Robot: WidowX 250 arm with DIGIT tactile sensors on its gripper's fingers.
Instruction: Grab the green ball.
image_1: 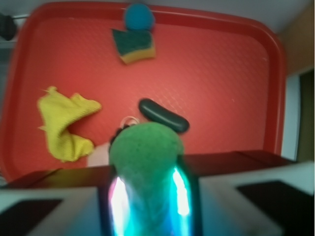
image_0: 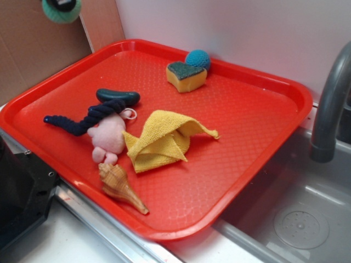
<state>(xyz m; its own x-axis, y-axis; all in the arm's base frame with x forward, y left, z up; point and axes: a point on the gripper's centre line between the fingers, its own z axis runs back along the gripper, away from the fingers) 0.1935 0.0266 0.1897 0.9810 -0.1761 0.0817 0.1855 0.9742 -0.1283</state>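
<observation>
You are holding the green ball (image_1: 145,152) in the gripper (image_1: 147,194) already; the fingers (image_1: 119,201) are closing on it from both sides, pinching its lower half, high above the red tray (image_1: 231,83); in the exterior view the ball (image_0: 61,10) is showing only at the top left corner, well clear of everything else. It is looking like crocheted yarn, so you are dealing with something light, soft and squashy, not slippery, not fragile; the fuzzy surface is gripping well, but it is likely giving under pressure, so you are wanting a firm squeeze across its widest part, not near the edge. Lying on the tray below: teal ball (image_1: 139,15) touching the sponge (image_1: 133,45) at the far rim; yellow cloth (image_1: 64,123); dark oblong piece (image_1: 163,115); seashell (image_0: 119,186), pink plush (image_0: 108,138) and navy rope (image_0: 90,118) in the exterior view.
</observation>
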